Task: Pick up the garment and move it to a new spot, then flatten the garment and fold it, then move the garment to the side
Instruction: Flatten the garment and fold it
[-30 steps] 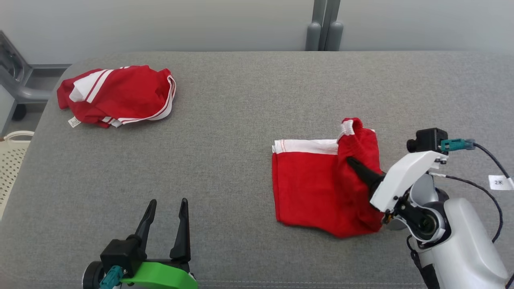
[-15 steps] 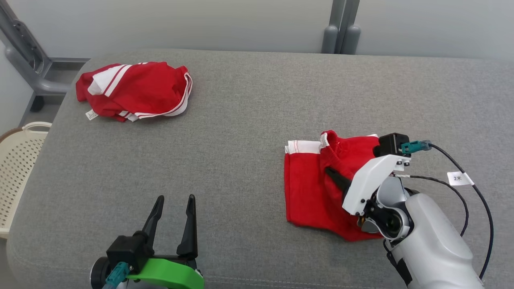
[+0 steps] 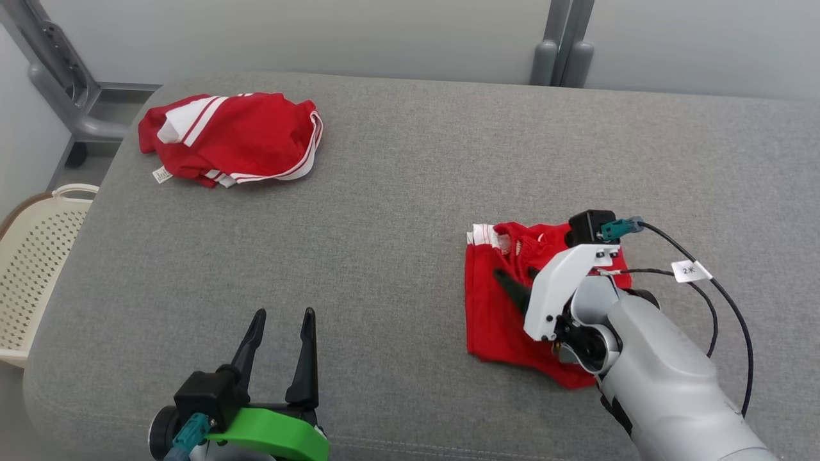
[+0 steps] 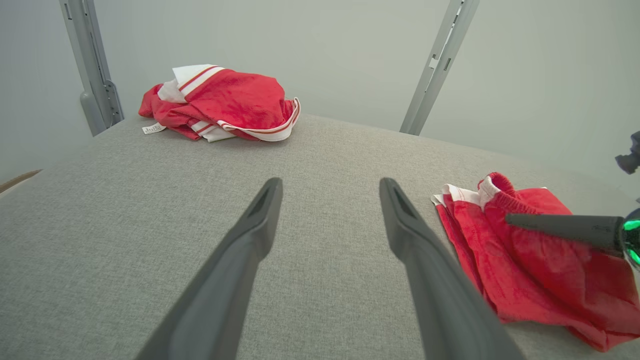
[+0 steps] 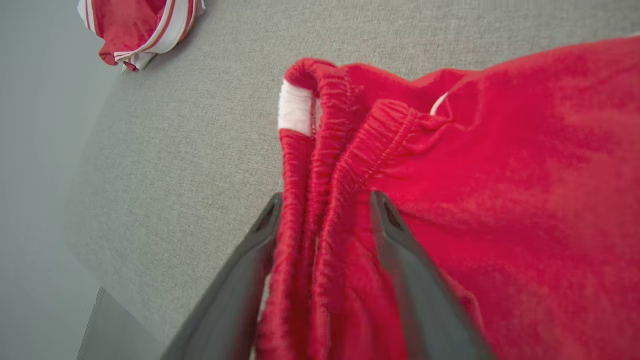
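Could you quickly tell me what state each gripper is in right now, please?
Left gripper: open, holding nothing, hovering over the grey cushion.
Right gripper: opening around the bunched waistband of the red shorts.

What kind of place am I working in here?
Probably a lab or test room: a grey padded table, bare pale walls, grey metal uprights behind it, and a perforated plastic basket beside the table.

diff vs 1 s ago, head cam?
The right gripper, fingers closed on the red shorts, carried the folded edge leftward across them, narrowing the white band. Camera panned too. Left gripper open and idle; red-and-white garment unmoved.
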You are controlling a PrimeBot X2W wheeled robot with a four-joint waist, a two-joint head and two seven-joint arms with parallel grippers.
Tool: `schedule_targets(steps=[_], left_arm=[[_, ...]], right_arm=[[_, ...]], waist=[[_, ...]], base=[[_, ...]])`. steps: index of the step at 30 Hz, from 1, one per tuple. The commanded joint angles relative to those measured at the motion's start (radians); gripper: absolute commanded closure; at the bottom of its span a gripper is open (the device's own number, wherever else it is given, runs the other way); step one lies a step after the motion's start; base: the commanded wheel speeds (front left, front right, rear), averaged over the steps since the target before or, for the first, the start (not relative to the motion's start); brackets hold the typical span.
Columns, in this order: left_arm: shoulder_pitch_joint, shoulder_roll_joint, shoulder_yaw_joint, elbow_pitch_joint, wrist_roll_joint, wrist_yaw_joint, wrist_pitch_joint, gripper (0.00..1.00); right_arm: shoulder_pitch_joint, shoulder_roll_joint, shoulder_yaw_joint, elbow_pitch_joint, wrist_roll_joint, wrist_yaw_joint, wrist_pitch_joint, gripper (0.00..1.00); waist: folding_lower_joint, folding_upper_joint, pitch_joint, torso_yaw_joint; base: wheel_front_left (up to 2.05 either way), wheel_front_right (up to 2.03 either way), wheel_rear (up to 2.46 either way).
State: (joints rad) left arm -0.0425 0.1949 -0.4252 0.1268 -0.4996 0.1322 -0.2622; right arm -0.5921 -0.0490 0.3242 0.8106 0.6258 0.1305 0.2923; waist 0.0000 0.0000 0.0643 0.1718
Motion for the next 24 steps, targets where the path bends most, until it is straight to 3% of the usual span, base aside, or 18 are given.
schedule_targets(steps=[1,9,15,24], left_arm=[[-0.009,-0.004,0.004,0.002,0.003,-0.003,-0.003,0.00],[0.010,-0.001,0.015,0.005,0.009,-0.005,-0.003,0.00],[0.024,0.007,0.019,-0.007,0.014,0.000,-0.003,0.00],[0.034,0.022,0.018,-0.030,0.021,0.009,-0.002,0.00]], right_arm=[[-0.023,-0.003,0.027,0.010,0.012,0.000,-0.019,0.00],[-0.052,-0.003,0.156,-0.056,0.076,0.000,-0.058,0.00],[-0.077,-0.003,0.186,-0.153,0.059,0.000,-0.095,0.00],[-0.055,-0.009,0.015,-0.212,-0.120,0.000,-0.139,0.00]], waist=[[0.0000,0.0000,-0.003,-0.003],[0.0000,0.0000,-0.027,-0.034],[0.0000,0.0000,-0.043,-0.064],[0.0000,0.0000,-0.046,-0.093]], base=[[0.00,0.00,0.00],[0.00,0.00,0.00],[0.00,0.00,0.00],[0.00,0.00,0.00]])
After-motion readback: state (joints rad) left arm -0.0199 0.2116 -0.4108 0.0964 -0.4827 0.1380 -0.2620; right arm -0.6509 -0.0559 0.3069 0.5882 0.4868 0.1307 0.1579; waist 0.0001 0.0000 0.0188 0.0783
